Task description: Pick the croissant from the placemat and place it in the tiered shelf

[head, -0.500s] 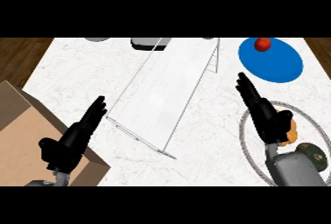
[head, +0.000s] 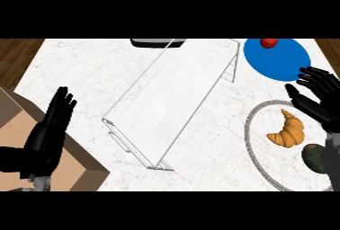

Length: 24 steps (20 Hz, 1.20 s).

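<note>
At the far left of the frame a strip of brown wood (head: 16, 58) borders the white marbled counter (head: 93, 67), and a tan cardboard box (head: 26, 121) cuts in from the lower left corner, covering that corner of the counter. The left hand (head: 50, 130) shows over the box's edge, fingers straight and held together, pointing toward the top of the frame, holding nothing. Between it and the shelf lies a bare stretch of counter.

The tiered shelf (head: 172, 99), made of clear panels, slants across the middle, from a low end near the lower centre up to the top edge, where a dark object (head: 156, 42) sits just behind it (what it is cannot be told). Bare counter runs along both long sides of the shelf.

Right of the shelf, in the upper right, a blue plate (head: 275, 60) carries a small red fruit (head: 269, 43). Below it lies the round white placemat (head: 256, 130) with a grey ring near its rim; its right side runs out of the frame. The croissant (head: 289, 130) lies on the placemat in the middle right of the frame, and a dark green, rounded thing (head: 317, 157) lies just below and right of it.

The right hand (head: 315, 96) shows at the right edge, above the croissant and overlapping the placemat's upper rim. Its fingers are spread and straight, thumb apart, clamped on nothing; it does not touch the croissant.
</note>
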Each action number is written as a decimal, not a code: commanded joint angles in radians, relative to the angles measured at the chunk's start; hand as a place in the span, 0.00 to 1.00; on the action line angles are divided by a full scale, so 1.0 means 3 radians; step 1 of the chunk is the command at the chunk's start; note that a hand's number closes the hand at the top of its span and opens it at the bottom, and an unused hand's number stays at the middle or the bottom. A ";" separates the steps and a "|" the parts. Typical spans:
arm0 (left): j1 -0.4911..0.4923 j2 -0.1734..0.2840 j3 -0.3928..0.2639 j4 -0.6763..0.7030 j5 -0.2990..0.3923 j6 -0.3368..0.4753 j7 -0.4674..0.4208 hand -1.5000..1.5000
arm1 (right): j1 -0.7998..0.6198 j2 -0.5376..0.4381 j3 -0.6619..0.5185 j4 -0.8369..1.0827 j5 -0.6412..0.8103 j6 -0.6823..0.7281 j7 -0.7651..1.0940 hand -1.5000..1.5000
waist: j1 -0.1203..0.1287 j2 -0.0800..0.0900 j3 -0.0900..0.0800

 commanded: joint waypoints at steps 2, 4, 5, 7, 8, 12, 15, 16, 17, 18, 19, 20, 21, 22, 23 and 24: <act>-0.0088 -0.0036 0.0177 0.0133 -0.0045 0.0112 0.0020 0.50 | 0.0233 -0.0049 -0.0559 0.0176 -0.0507 0.0414 -0.0587 0.00 | -0.0033 0.0030 -0.0068; -0.0265 -0.0081 0.0137 0.0198 -0.0159 0.0201 0.0167 0.50 | 0.0065 -0.0320 -0.0579 0.0243 -0.0589 0.0746 -0.0387 0.00 | -0.0024 0.0031 -0.0070; -0.0190 -0.0054 0.0242 0.0384 -0.0089 0.0089 -0.0068 0.50 | 0.0250 -0.0390 -0.0498 0.0053 -0.0575 0.0921 -0.0369 0.00 | -0.0051 0.0029 -0.0073; -0.0163 0.0034 0.0275 0.0141 0.0025 0.0040 0.0133 0.50 | 0.0311 -0.0644 -0.0347 -0.0086 -0.0392 0.1053 -0.0193 0.00 | -0.0046 0.0023 -0.0075; -0.0009 0.0062 0.0255 0.0050 0.0017 0.0023 0.0109 0.50 | 0.0330 -0.0866 -0.0296 -0.0105 -0.0339 0.1151 0.0059 0.00 | -0.0036 0.0016 -0.0078; -0.0075 0.0073 0.0234 -0.0020 -0.0094 0.0108 0.0201 0.50 | 0.0334 -0.1240 0.0050 -0.0455 -0.0105 0.1413 0.0567 0.00 | -0.0039 0.0012 -0.0084; -0.0036 -0.0105 0.0125 0.0134 -0.0160 0.0170 0.0082 0.50 | 0.0314 -0.1446 0.0348 -0.0720 0.0331 0.1339 0.0859 0.00 | -0.0051 0.0026 -0.0091; -0.0048 -0.0003 0.0207 0.0104 -0.0116 0.0098 0.0079 0.50 | 0.0270 -0.1623 0.0359 -0.0764 0.0409 0.1390 0.1023 0.00 | -0.0039 0.0023 -0.0093; -0.0221 0.0008 0.0233 0.0110 -0.0036 0.0054 0.0185 0.50 | 0.0218 -0.1604 0.0553 -0.0720 0.0710 0.1289 0.1031 0.00 | -0.0001 0.0051 -0.0090; -0.0070 0.0046 0.0263 0.0020 -0.0066 0.0074 0.0145 0.50 | 0.0136 -0.1788 0.0518 -0.0818 0.0667 0.1397 0.1303 0.00 | 0.0027 0.0026 -0.0093; -0.0046 -0.0004 0.0196 -0.0016 -0.0099 0.0083 0.0114 0.50 | 0.0206 -0.1685 0.0768 -0.0885 0.0944 0.1280 0.1367 0.00 | 0.0050 0.0032 -0.0090; -0.0168 -0.0045 0.0188 0.0102 -0.0140 0.0118 0.0119 0.50 | 0.0153 -0.1703 0.0814 -0.0932 0.0983 0.1301 0.1532 0.00 | 0.0003 0.0039 -0.0087; -0.0167 -0.0041 0.0160 0.0082 -0.0120 0.0096 0.0198 0.50 | -0.0003 -0.1764 0.0835 -0.0924 0.0986 0.1375 0.1753 0.00 | 0.0032 0.0039 -0.0085; -0.0047 -0.0012 0.0137 -0.0052 -0.0150 0.0090 0.0183 0.50 | 0.0038 -0.1768 0.0909 -0.1028 0.1055 0.1380 0.1938 0.00 | 0.0036 0.0023 -0.0084; -0.0199 -0.0025 0.0183 0.0107 -0.0125 0.0077 0.0200 0.50 | -0.0002 -0.1689 0.1057 -0.1118 0.1145 0.1370 0.2100 0.00 | 0.0012 0.0034 -0.0084; -0.0166 0.0018 0.0210 0.0074 -0.0101 0.0027 0.0209 0.50 | -0.0173 -0.1658 0.1067 -0.1106 0.1104 0.1410 0.2412 0.00 | 0.0043 0.0033 -0.0084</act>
